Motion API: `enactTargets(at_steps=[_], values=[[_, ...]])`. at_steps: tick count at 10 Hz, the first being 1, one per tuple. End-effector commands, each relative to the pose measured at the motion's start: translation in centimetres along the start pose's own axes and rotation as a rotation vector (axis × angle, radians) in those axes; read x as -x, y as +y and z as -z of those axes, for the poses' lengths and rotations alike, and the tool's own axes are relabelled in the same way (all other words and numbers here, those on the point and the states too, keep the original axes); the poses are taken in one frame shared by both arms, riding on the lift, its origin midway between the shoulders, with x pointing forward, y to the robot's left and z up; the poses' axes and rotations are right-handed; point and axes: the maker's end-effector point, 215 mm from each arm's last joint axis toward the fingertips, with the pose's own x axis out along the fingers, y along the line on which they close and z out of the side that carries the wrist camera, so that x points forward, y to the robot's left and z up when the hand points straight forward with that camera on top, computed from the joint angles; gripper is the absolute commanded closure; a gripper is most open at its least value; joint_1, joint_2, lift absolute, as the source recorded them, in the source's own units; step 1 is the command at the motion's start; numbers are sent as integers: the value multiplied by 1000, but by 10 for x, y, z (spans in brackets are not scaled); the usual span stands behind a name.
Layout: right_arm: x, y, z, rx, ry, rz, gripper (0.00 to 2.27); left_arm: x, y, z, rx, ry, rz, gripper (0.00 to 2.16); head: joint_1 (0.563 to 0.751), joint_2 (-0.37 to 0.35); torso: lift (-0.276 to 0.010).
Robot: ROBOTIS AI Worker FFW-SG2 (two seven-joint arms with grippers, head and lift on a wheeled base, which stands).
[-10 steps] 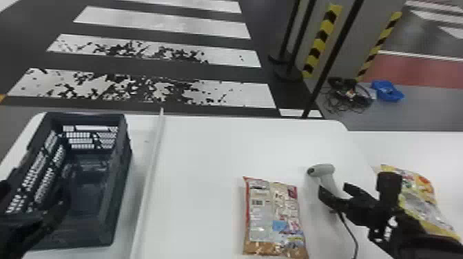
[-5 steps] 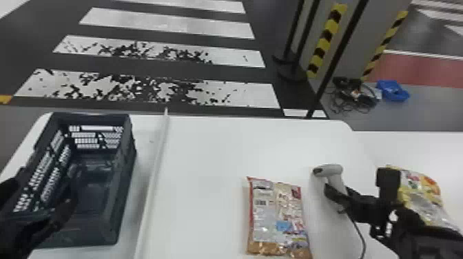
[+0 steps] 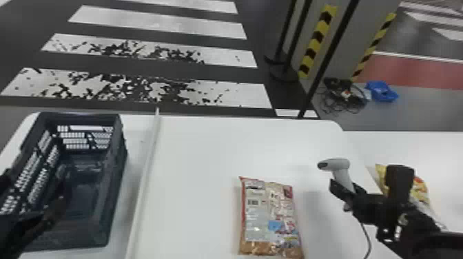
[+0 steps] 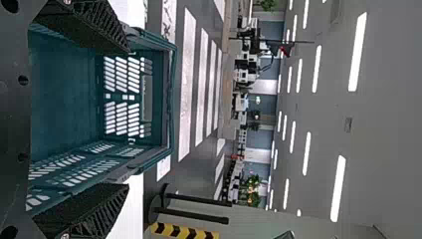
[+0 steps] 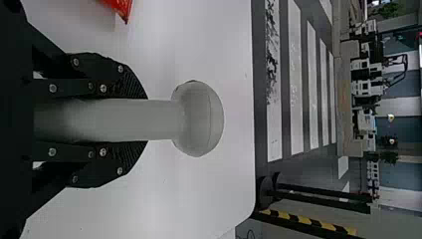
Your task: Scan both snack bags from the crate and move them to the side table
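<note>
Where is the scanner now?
In the head view, the scanner is right of the snack bag, held upright in the right end effector.

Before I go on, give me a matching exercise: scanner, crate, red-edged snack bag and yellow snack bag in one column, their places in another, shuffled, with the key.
1. scanner
2. crate
3. red-edged snack bag
4. yellow snack bag

A. on the side table, partly hidden
B. left of the white bar, on the robot's left
C. between the fingers of the right gripper
D. lying flat, right of the white bar

Pairs: 1-C, 2-B, 3-D, 4-A
</note>
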Motion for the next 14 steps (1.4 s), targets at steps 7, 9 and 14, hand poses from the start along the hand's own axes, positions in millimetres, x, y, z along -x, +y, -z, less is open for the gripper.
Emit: enactTargets(at_steps=[7,9,14], values=[[83,187,16,-22,77,-120,2243,-18,-5,9,13,7,12,29,695,-56,-95],[98,226,21,-11,91,-145,2243,-19,-3,10,15,9,11,29,695,25,-95],[121,261,42,17,89,-144,2243,-22,-5,11,30,7,21,29,695,129,-95]])
